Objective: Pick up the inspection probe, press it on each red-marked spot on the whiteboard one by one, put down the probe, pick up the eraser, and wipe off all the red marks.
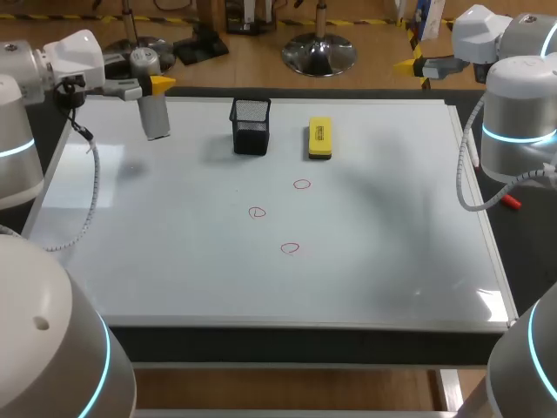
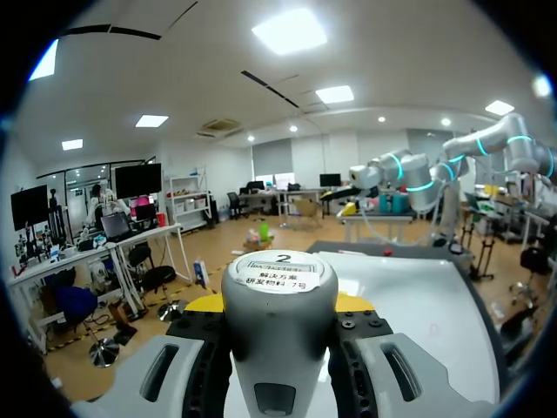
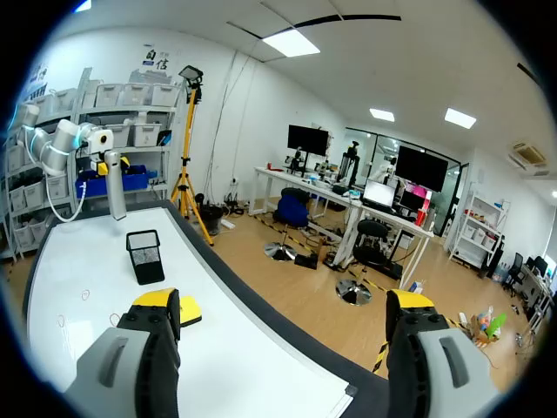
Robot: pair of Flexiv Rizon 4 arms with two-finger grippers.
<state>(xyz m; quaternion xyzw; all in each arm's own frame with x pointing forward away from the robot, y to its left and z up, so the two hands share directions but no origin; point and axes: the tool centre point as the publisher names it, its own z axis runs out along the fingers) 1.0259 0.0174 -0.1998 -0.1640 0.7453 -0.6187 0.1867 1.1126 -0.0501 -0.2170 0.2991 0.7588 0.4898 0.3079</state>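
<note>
Left hand (image 1: 157, 85) clamped on probe (image 1: 155, 117) near its top (looks rigid, light, smooth; may slip under press). Right hand (image 3: 283, 305) wide, empty.

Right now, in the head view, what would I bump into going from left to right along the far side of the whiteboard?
inspection probe → black mesh cup → yellow eraser
</note>
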